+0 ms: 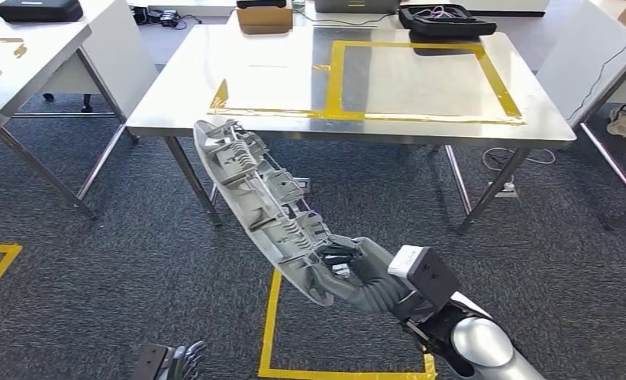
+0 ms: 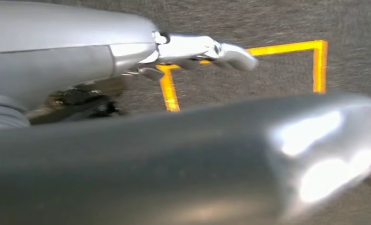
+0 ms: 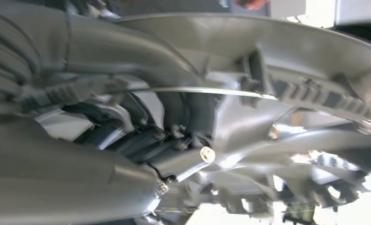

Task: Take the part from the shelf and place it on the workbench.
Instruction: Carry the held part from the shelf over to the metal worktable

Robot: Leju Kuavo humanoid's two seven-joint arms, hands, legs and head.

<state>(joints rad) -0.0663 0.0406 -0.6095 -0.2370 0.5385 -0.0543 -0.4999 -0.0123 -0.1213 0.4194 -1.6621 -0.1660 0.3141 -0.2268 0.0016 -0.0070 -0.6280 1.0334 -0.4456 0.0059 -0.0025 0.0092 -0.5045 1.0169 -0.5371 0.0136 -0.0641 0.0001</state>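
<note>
left hand (image 1: 184,358): we've got it hanging low by our side, closest to us, well short of the workbench. Fingers look loosely curled with nothing in them, but honestly we cannot tell how far they're closed.
right hand (image 1: 355,269): out in front of us, short of the workbench, fingers wrapped round the lower end of the part. In the right wrist view the dark fingers (image 3: 141,136) are tucked into its ribbed inner side.
part (image 1: 262,202): long grey plastic panel, ribs and clips facing up. We're holding it tilted over the carpet; its far tip reaches the workbench's near edge.
yellow floor tape (image 1: 271,332): a square outline on the carpet, under our right hand.
workbench (image 1: 214,71): shiny metal top with yellow tape rectangles.
black case (image 1: 444,20): at the workbench's far edge.
</note>
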